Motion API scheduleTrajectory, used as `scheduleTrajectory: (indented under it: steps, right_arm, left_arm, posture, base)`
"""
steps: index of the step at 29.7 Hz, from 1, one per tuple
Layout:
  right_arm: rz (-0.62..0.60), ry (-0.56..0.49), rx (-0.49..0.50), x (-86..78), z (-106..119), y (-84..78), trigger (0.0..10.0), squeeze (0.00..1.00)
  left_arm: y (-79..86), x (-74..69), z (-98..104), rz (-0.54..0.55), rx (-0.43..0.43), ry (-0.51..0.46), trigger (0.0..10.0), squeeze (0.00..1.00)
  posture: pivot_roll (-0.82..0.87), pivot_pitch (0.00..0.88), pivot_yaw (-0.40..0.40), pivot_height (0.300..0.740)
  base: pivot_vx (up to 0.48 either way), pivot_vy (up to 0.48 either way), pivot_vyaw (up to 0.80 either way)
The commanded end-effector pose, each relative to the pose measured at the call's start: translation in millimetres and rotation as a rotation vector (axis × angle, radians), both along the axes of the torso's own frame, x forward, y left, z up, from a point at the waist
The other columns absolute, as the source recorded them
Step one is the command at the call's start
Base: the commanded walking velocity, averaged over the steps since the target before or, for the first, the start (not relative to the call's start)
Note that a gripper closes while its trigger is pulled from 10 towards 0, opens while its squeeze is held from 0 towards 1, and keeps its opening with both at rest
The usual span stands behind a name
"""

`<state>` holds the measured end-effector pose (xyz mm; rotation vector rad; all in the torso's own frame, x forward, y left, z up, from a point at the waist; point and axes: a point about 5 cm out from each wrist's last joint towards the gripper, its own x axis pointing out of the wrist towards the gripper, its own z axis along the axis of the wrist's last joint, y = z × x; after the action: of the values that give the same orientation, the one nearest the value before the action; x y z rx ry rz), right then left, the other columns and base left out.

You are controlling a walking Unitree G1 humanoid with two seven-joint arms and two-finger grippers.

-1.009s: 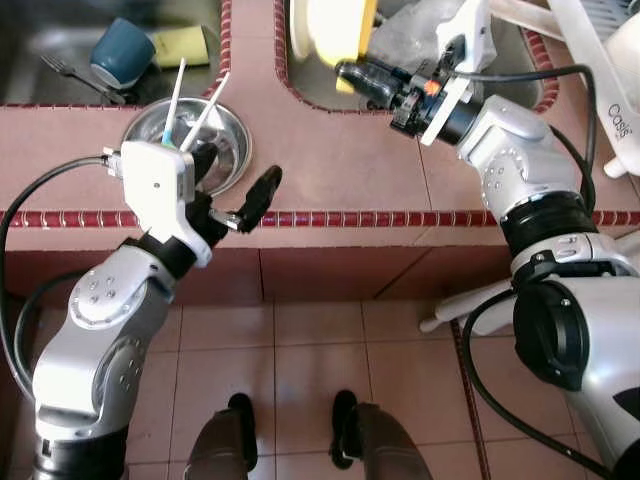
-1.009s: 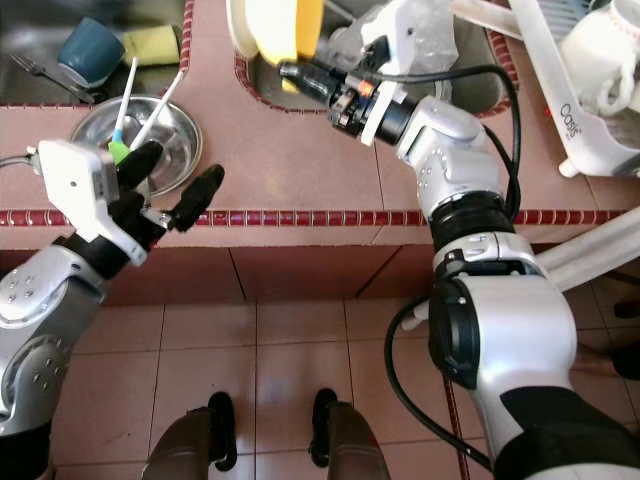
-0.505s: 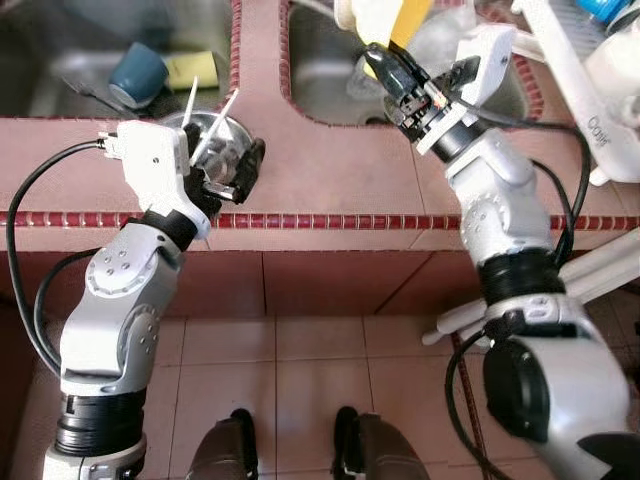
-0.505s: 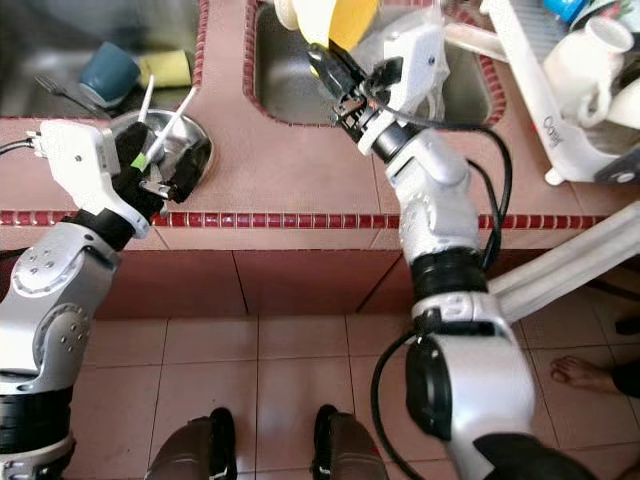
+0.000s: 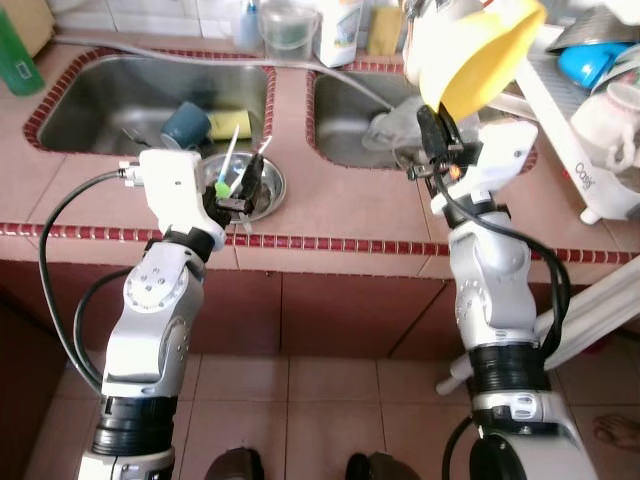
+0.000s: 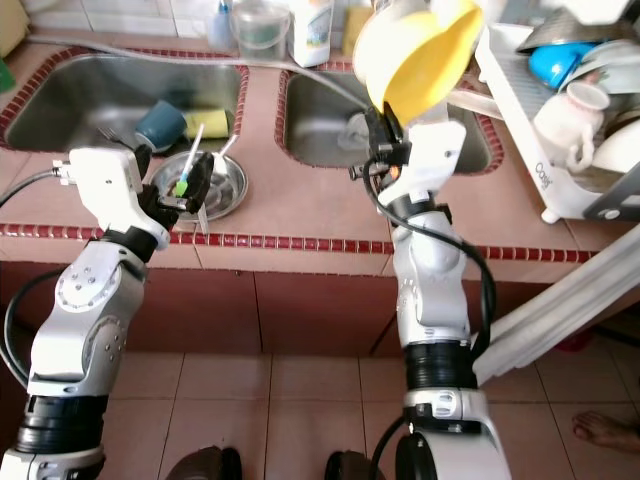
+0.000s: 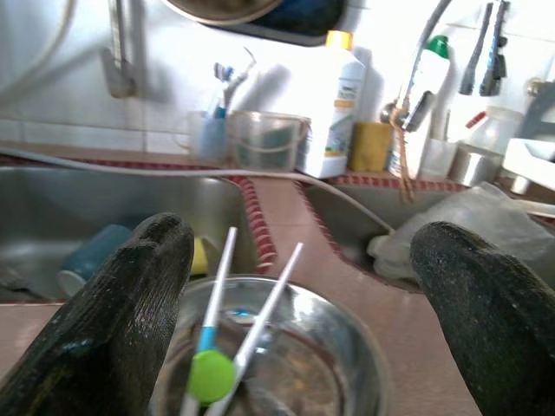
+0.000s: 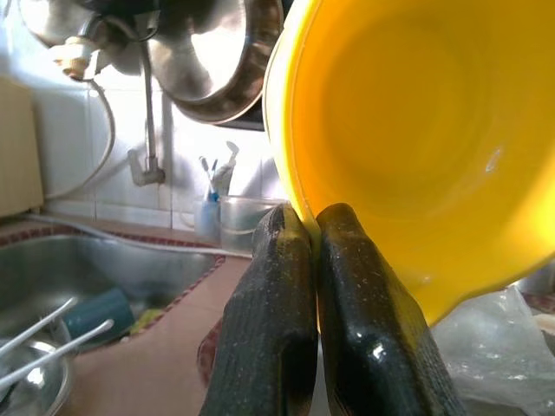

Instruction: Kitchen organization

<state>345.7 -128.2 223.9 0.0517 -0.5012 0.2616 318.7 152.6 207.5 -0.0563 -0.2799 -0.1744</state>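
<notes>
The right gripper (image 6: 385, 125), clamped on the rim of the yellow bowl (image 6: 420, 55), holds it raised over the right sink (image 6: 320, 125), not yet racked. The left gripper (image 5: 243, 185) is spread wide above the steel bowl (image 5: 262, 190) on the worktop (image 5: 340, 215); the blue cup (image 5: 185, 123) remains in the left sink (image 5: 110, 95).

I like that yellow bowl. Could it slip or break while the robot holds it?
The bowl looks like plastic, so probably light and unlikely to shatter. The right hand pinches only its rim, with the bowl tilted, so it might swing or slip.
</notes>
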Motion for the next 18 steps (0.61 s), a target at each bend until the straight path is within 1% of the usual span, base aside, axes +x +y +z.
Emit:
scheduleTrajectory:
  steps: [1, 3, 4, 9, 14, 15, 16, 17, 18]
  right_arm:
    - [-0.009, 0.011, -0.016, -7.2, -6, 5.6, 10.0, 0.00]
    - [-0.011, 0.023, -0.019, -10.0, -10, 7.7, 10.0, 0.00]
    - [-0.019, 0.043, -0.016, -12.6, -16, 10.4, 10.0, 0.00]
    - [-0.054, 0.116, -0.017, -15.7, -30, 13.4, 10.0, 0.00]
    - [-0.062, 0.143, -0.033, -17.3, -34, 14.4, 10.0, 0.00]
    - [-0.074, 0.148, -0.049, -17.5, -35, 14.0, 10.0, 0.00]
    - [-0.074, 0.148, -0.049, -17.5, -35, 14.0, 10.0, 0.00]
    - [-0.089, 0.158, -0.057, -17.2, -36, 12.3, 10.0, 0.00]
    - [-0.089, 0.162, -0.058, -16.7, -37, 11.3, 10.0, 0.00]
  left_arm:
    - [5.1, -1.4, -10, 0.046, 0.004, 0.014, 10.0, 0.00]
    - [6.1, -1.8, -12, 0.060, -0.005, 0.023, 10.0, 0.00]
    - [6.6, -2.6, -17, 0.058, -0.012, 0.033, 10.0, 0.00]
    - [4.2, -4.6, -30, 0.048, -0.023, 0.062, 10.0, 0.00]
    - [-1.4, -4.2, -35, 0.019, -0.046, 0.077, 10.0, 0.00]
    - [-2.2, -2.1, -37, 0.029, -0.050, 0.098, 10.0, 0.00]
    - [-2.2, -2.1, -37, 0.029, -0.050, 0.098, 10.0, 0.00]
    - [-2.1, 0.8, -39, 0.053, -0.023, 0.106, 10.0, 0.00]
    - [-2.5, 2.0, -39, 0.053, -0.016, 0.109, 10.0, 0.00]
  posture:
    - [0.03, 0.033, -0.029, 0.740]
    - [0.03, 0.033, -0.029, 0.740]
    - [0.03, 0.013, -0.024, 0.740]
    - [0.01, 0.000, -0.016, 0.740]
    - [-0.01, 0.000, -0.011, 0.740]
    - [-0.01, 0.000, -0.011, 0.740]
    - [-0.01, 0.000, -0.011, 0.740]
    - [-0.01, 0.000, -0.010, 0.740]
    - [-0.01, 0.000, -0.011, 0.740]
  base:
    - [0.000, 0.000, 0.00]
    - [0.000, 0.000, 0.00]
    - [0.000, 0.000, 0.00]
    - [0.000, 0.000, 0.00]
    - [0.000, 0.000, 0.00]
    - [0.000, 0.000, 0.00]
    - [0.000, 0.000, 0.00]
    - [0.000, 0.000, 0.00]
    - [0.000, 0.000, 0.00]
